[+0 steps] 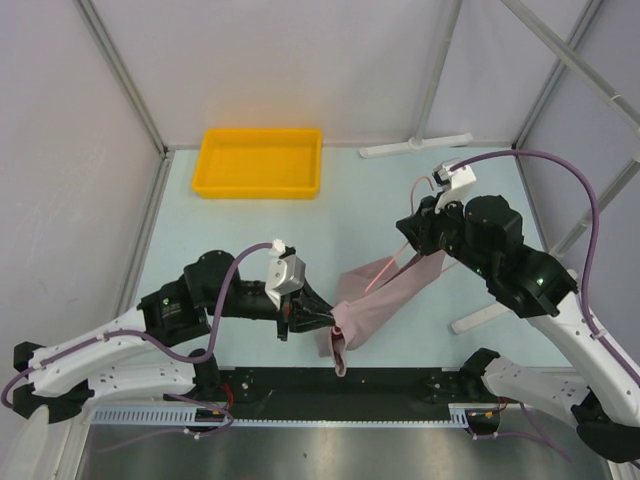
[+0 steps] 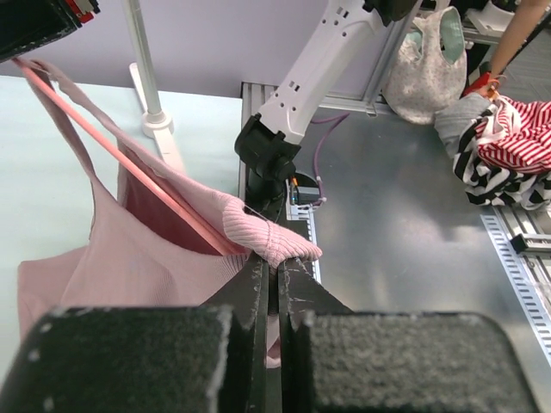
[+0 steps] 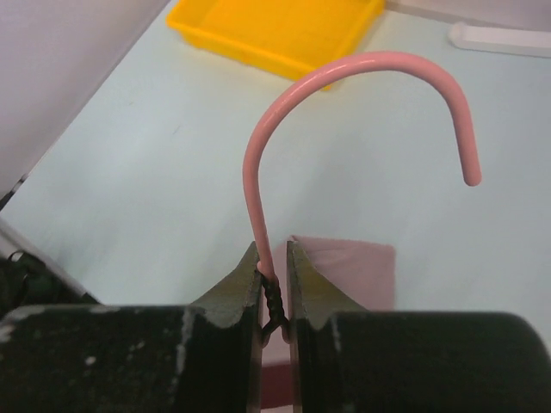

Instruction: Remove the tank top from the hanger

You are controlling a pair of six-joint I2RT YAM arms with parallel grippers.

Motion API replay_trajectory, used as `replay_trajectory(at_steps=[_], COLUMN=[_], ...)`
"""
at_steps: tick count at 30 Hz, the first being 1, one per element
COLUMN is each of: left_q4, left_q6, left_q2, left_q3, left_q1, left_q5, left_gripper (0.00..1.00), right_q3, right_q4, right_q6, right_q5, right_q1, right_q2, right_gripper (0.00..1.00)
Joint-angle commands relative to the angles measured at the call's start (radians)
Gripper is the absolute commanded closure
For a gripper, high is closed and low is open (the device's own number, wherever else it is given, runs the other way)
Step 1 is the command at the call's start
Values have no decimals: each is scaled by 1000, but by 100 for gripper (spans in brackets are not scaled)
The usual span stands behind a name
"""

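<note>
The right gripper [image 3: 274, 297] pinched the hanger [image 3: 379, 60] by its neck, above the tabletop [image 1: 250, 230]. The left gripper [image 2: 275, 267] pinched the tank top [image 2: 129, 258] (not yet off the hanger) at its near end. The next move probably called for pulling the cloth left.

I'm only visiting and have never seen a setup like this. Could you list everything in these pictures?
tank top: one, dusty pink, on the hanger, stretched between both grippers
hanger: one, light pink wire, held above the table's right half
tray: one, yellow, far left of the table
table: one, pale green
bars: two, white, one at the far edge, one on the right
frame poles: several, grey, around the table
clothes heap: one, striped, on grey metal
left gripper: one, black, shut on the tank top's edge
right gripper: one, black, shut on the hanger below its hook
</note>
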Motion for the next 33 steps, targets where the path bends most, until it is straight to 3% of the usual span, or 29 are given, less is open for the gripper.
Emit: replay_trajectory(at_steps=[1,7,21,27,30,33], left_q4=[17,11,62,89,92,76], left_q6=[-22,-30,-93,-142,-205,-254], left_q2=[-34,-59,-62,-16,29,105], left_q3=[-1,-20,-93,-95,-89,-55], left_q1=[-5,-5,-5,-3,4,44], left_q5=[-18,-48,-176,-281,-370,-371], left_gripper=[100,100,100,100,100,100], right_q3=[-11,-30,-117,-212,-234,-226], right_q4=[30,47,213,400,554,617], right_q6=[52,91,400,581,669,716], right_q5=[210,268,262,121,-30,-147], right_q1=[-16,-39,-49,-50,-49,-50], right_q2=[-46,-94,-184,-253,-250,-230], right_gripper=[100,100,100,100,100,100])
